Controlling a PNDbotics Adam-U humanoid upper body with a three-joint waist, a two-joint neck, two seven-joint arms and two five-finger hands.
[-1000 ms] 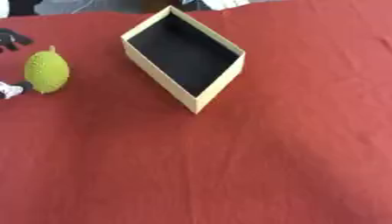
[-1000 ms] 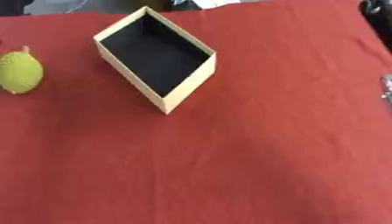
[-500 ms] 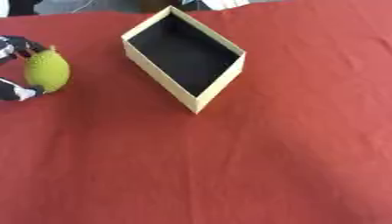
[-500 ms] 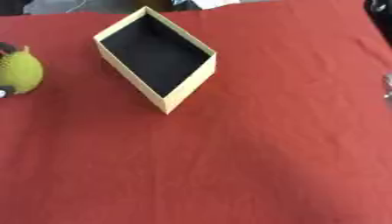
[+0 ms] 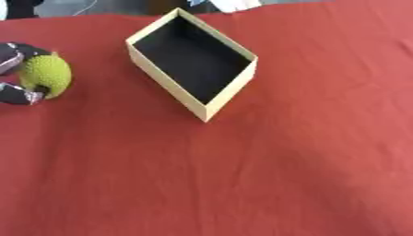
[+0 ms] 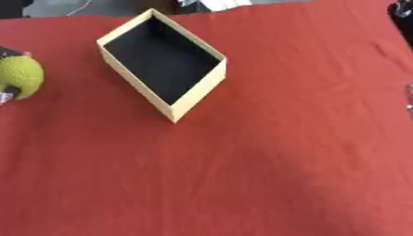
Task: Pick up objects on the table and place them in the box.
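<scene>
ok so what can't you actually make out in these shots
- Left hand: cut off by the left edge in the left eye view; only fingers curled round the green fruit show.
- Fruit's underside: hidden, so whether it rests on the cloth is unclear.
- Right hand: only dark bits at the right eye view's right edge; fingers unreadable.
- Box: dark inside, looks empty.

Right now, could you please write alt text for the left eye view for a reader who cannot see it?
The left robot hand curls around a bumpy green fruit at the left edge of a red tablecloth. An open tan box with a black, empty interior sits askew to its right.
</scene>
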